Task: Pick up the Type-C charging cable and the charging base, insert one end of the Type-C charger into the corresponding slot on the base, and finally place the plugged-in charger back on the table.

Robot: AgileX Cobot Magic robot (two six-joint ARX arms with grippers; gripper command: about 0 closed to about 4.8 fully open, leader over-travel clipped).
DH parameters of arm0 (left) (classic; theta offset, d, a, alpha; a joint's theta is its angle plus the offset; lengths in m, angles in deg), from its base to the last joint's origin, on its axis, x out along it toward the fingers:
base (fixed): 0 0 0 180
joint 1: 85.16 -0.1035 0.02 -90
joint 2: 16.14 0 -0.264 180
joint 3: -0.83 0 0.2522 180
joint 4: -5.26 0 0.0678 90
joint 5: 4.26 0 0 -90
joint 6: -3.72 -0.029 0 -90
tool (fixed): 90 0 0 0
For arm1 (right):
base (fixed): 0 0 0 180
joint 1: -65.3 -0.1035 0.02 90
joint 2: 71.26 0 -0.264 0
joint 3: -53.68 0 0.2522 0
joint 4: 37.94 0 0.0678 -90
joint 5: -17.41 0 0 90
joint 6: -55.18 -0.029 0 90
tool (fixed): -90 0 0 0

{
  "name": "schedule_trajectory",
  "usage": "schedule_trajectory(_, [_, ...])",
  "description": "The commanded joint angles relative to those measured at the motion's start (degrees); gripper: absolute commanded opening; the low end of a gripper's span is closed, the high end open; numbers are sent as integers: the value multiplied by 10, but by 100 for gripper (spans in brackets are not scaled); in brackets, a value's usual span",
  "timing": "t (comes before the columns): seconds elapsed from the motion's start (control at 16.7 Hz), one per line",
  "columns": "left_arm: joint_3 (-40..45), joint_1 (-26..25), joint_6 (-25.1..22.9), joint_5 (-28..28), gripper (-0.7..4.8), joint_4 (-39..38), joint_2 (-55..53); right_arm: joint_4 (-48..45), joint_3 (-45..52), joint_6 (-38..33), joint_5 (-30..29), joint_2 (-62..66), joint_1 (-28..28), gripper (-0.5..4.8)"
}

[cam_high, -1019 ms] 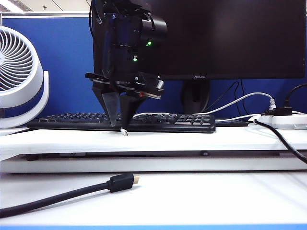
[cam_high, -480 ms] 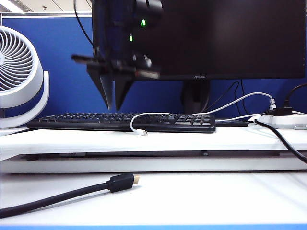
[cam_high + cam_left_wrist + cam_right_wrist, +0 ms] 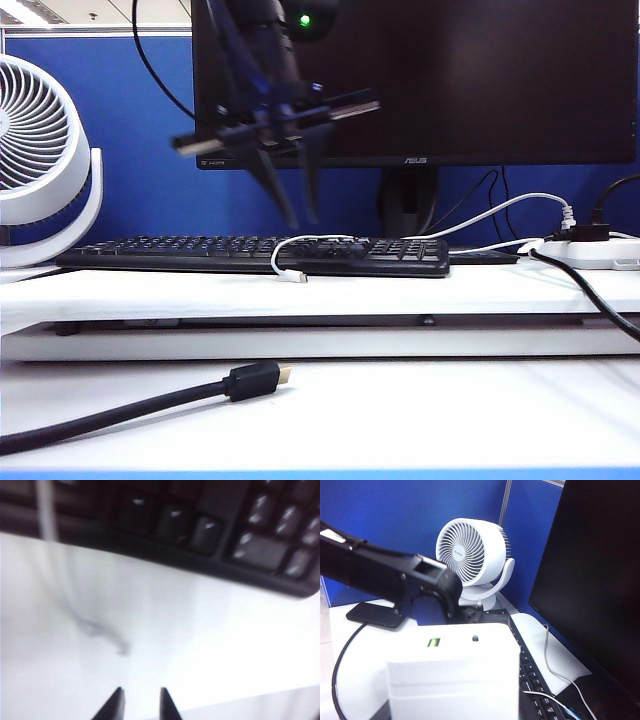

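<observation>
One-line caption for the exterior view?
Left gripper raised empty above the keyboard; Type-C charging cable lies below.

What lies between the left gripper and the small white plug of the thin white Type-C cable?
Nothing: in the exterior view the left gripper hangs above the plug, with only the black keyboard behind.

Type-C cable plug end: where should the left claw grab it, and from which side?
Grip the small white plug of the Type-C charging cable, which lies on the table just before the keyboard. Probably come from above with the left claw, since the plug lies flat.
</observation>
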Motion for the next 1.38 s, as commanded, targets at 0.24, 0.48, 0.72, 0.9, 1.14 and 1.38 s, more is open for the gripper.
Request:
schedule_trajectory(0.24, [2, -3, 142, -12, 122, 31, -14, -17, -3, -4, -3, -3, -1, 0])
schedule_trajectory(0.48, [3, -4, 186, -11, 243, 21, -26, -17, -3, -3, -3, -3, -1, 0])
schedule_trajectory(0.72, [3, -4, 217, -25, 240, 19, -35, -16, -3, -4, -3, -3, -1, 0])
schedule_trajectory(0.9, [3, -4, 224, -26, 237, 15, -40, -16, -3, -3, -3, -3, -1, 0])
schedule_trajectory(1.14, [3, -3, 248, -27, 237, 10, -49, -17, -3, -3, -3, -3, -1, 0])
schedule_trajectory(1.38, [3, -6, 262, -27, 237, 13, -56, -16, -3, -3, -3, -3, -1, 0])
